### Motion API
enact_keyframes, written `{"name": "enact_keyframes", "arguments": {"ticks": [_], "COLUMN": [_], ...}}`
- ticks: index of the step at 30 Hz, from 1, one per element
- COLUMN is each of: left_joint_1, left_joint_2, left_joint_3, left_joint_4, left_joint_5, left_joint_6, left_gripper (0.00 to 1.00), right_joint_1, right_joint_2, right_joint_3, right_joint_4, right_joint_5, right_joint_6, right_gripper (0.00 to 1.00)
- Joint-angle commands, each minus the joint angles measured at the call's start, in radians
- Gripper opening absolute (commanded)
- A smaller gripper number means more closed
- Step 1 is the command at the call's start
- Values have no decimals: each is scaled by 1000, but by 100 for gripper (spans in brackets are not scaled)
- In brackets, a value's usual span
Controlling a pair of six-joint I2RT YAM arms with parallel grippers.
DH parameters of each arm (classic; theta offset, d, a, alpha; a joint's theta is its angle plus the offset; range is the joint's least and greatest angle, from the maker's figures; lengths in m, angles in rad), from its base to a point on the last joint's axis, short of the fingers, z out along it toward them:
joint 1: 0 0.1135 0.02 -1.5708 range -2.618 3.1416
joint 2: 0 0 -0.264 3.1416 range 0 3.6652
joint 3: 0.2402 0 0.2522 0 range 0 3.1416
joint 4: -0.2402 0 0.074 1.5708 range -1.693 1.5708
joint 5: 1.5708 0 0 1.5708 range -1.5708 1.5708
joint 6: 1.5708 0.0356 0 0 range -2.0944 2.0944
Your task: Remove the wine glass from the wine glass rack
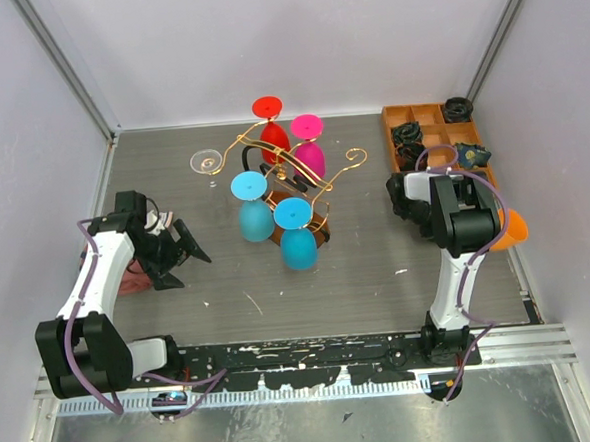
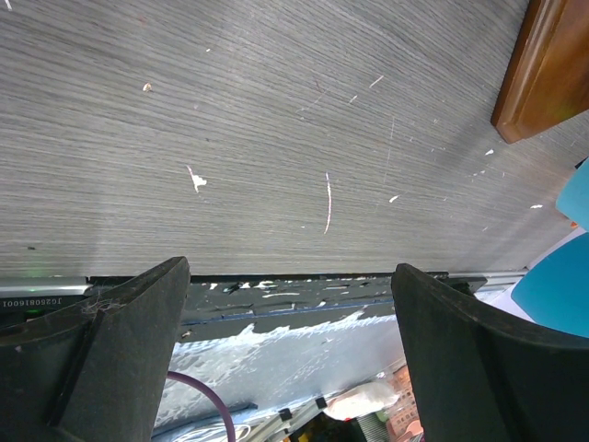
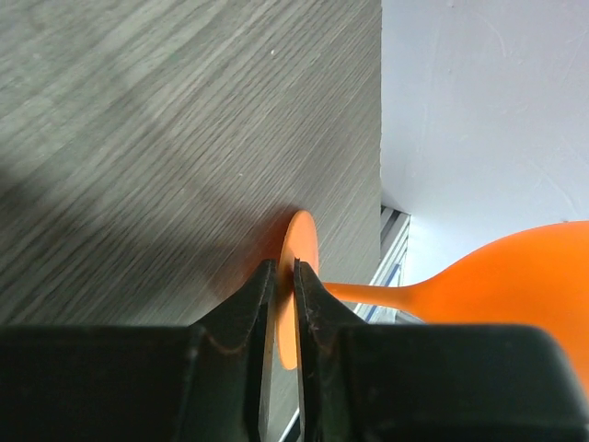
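The gold wire wine glass rack (image 1: 334,174) stands at the table's middle back on a brown wooden base (image 2: 545,66). A red (image 1: 273,132), a magenta (image 1: 309,150) and two blue glasses (image 1: 254,211) (image 1: 296,239) hang on it. A clear glass (image 1: 207,162) hangs on its left end. My right gripper (image 3: 284,276) is shut on the round foot of an orange wine glass (image 3: 502,278), held at the table's right edge; its bowl shows in the top view (image 1: 513,228). My left gripper (image 1: 182,253) is open and empty, left of the rack.
An orange compartment tray (image 1: 431,122) with dark objects sits at the back right, behind the right arm. White walls enclose the table on three sides. The blue glass edge (image 2: 557,290) shows at the right of the left wrist view.
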Motion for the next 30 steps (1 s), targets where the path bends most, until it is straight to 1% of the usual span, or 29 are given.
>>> {"name": "enact_keyframes", "arguments": {"ticks": [1, 2, 5, 8, 12, 26, 30], "left_joint_1": [2, 2, 2, 3, 1, 1, 3], "left_joint_2": [2, 2, 4, 8, 10, 3, -6], "left_joint_3": [25, 25, 25, 30, 35, 35, 35], "left_joint_4": [-12, -11, -12, -15, -19, -24, -28], "left_joint_5": [13, 13, 16, 19, 19, 10, -3], "left_joint_6": [16, 15, 16, 15, 16, 13, 12], "left_gripper": [98, 98, 98, 98, 98, 98, 98], "right_joint_1": [26, 33, 45, 53, 57, 140, 147], "right_joint_2": [12, 19, 34, 43, 44, -40, -99], "right_joint_3": [33, 37, 44, 44, 44, 82, 79], "right_joint_4": [4, -2, -10, -9, -5, -4, 38], "right_joint_5": [-29, -27, -29, -38, -45, -135, -204], "right_joint_6": [79, 89, 109, 124, 143, 166, 128], "right_gripper": [18, 19, 30, 35, 38, 79, 81]}}
